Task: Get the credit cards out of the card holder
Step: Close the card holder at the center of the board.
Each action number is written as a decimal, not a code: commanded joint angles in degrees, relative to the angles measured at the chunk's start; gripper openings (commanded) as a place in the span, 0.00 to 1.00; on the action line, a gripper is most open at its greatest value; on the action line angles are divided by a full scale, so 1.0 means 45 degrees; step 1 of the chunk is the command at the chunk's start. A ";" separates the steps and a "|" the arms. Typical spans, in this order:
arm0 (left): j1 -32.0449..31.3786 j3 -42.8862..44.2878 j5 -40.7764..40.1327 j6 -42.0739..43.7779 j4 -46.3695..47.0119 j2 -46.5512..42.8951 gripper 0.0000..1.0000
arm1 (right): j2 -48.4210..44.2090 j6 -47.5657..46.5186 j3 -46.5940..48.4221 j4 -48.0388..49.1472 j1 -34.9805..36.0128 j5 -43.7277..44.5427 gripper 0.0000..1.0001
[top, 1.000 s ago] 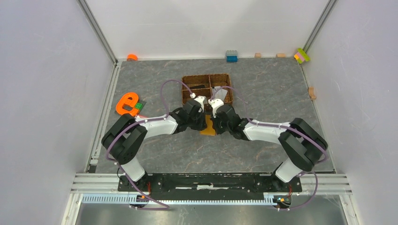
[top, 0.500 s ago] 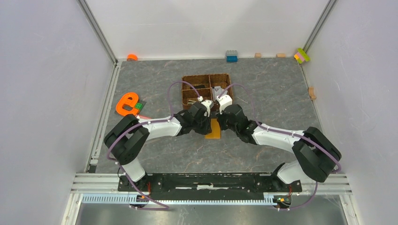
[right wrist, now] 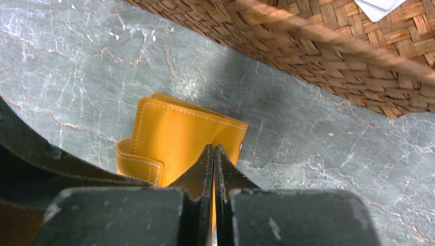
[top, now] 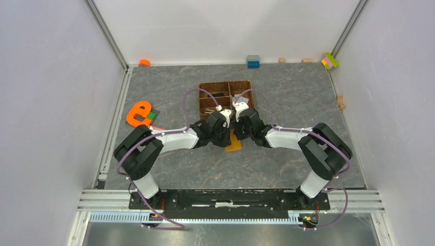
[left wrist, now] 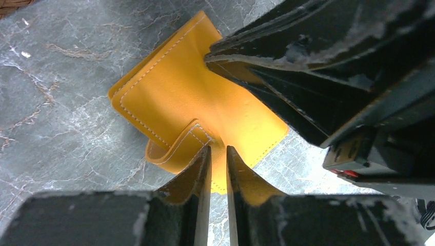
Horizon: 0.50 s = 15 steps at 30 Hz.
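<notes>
The card holder (top: 234, 144) is an orange wallet lying folded on the grey table between my two grippers. It also shows in the left wrist view (left wrist: 205, 97) with its snap tab curled up, and in the right wrist view (right wrist: 179, 133). My left gripper (left wrist: 218, 149) is nearly closed with nothing in its thin gap, its tips on the wallet beside the tab. My right gripper (right wrist: 213, 147) is shut, its tips on the wallet's edge. The corner of a white card (right wrist: 378, 6) shows inside the tray. No cards show in the wallet.
The brown woven divided tray (top: 205, 97) stands just behind the grippers, and its wall (right wrist: 308, 56) is close to the right gripper. An orange e-shaped toy (top: 137, 113) lies at the left. Toy bricks (top: 253, 61) sit along the back wall and right edge.
The right arm stretched out, then folded its elbow back in, keeping its gripper by the wallet. The left gripper moved slightly away from the tray. The wallet shifted a little to the right.
</notes>
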 commanded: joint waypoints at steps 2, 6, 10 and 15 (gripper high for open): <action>-0.0032 -0.0145 -0.0080 0.0209 -0.0344 -0.0392 0.23 | -0.1316 0.0095 -0.1042 0.0234 -0.0117 -0.0175 0.00; -0.0041 -0.0822 -0.0571 0.0317 0.0082 -0.1700 0.23 | -0.2923 -0.0174 -0.1958 0.1064 -0.0117 0.0144 0.00; -0.0039 -0.1612 -0.1926 0.0498 0.0295 -0.3524 0.27 | -0.4818 -0.0367 -0.3091 0.1822 -0.0117 0.1285 0.02; -0.0043 -0.2723 -0.3734 0.0846 0.0894 -0.5759 0.60 | -0.7372 -0.0656 -0.4505 0.2821 -0.0117 0.2675 0.19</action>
